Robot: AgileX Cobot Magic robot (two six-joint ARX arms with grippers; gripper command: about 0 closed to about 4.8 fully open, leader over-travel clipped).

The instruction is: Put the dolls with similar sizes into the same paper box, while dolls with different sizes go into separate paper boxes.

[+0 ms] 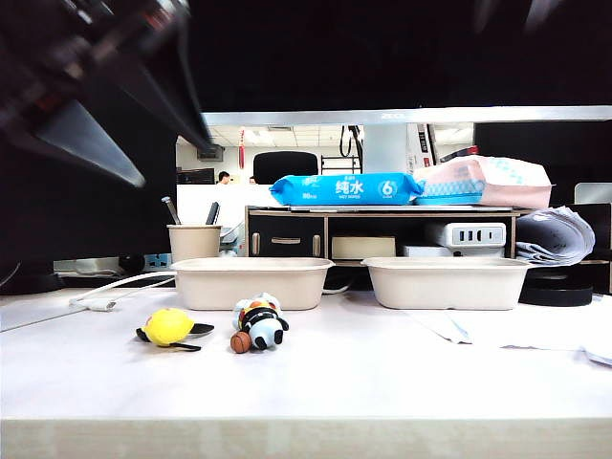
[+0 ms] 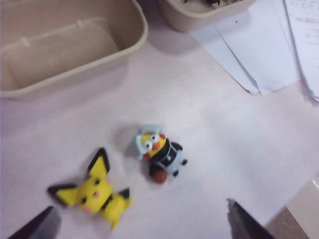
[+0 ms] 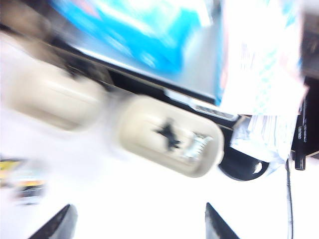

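Left hand (image 2: 139, 226) spread, hovering above yellow doll (image 2: 94, 191) and panda doll (image 2: 160, 154) near bench front-left; nearer arm. Right hand (image 3: 137, 221) spread, above right box (image 3: 172, 137).

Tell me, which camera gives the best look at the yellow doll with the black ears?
The left wrist view: it looks down on the yellow doll, showing face and ears sharply, with the open left gripper above it. The exterior view shows the doll small, from the side. The right wrist view shows only a blurred yellow smear at its edge.
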